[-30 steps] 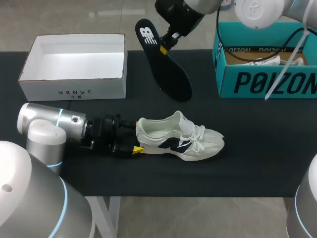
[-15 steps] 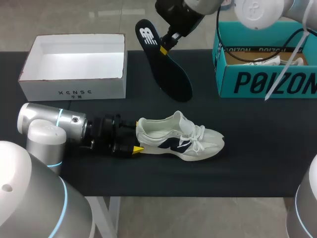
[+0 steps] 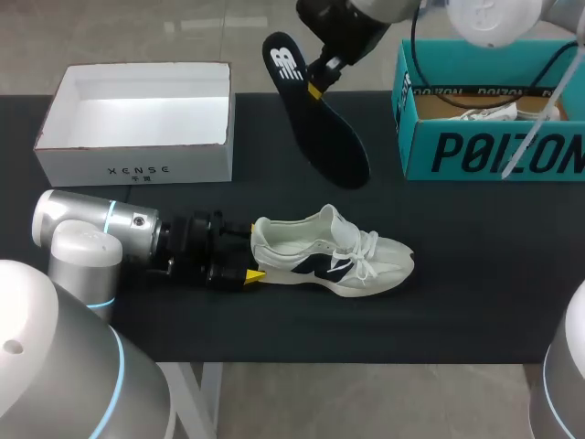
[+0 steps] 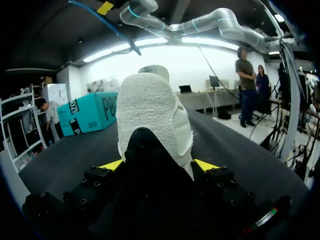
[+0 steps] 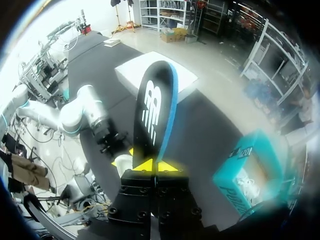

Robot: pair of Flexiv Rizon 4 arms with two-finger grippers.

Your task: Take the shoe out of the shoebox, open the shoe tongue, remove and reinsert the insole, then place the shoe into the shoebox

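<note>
Nearest, left gripper (image 3: 249, 263): we have it clamped on the heel of the shoe (image 3: 334, 256), a yellow tip on either side. By our judgement this pins the shoe so it cannot slide or tip when the insole (image 3: 322, 128) goes back in.
shoe: out of either box, standing on its sole on the black table (image 3: 475, 302) in front of us, heel to the left gripper, toe to the right. It has a white-cream upper, a dark side panel and white laces lying loosely over the tongue. From the left wrist the heel looks like rough, pale, fuzzy fabric. The collar opens upward, which should suit feeding from above.
right gripper (image 3: 320, 80): beyond the shoe, pinched shut on the insole about a third of the way down from its upper end.
insole: black with a white logo at the raised end and a blue edge in the right wrist view. We hold it tilted, logo end high and the other end lower but well above the table. The slant likely readies the low end to enter first.
step: insole out, so reinsertion looks next.
white box (image 3: 137, 169): far left, open, nothing showing inside, which is probably where the shoe ends up.
teal box (image 3: 484, 151): far right, open, something white inside. We cannot tell what.
</note>
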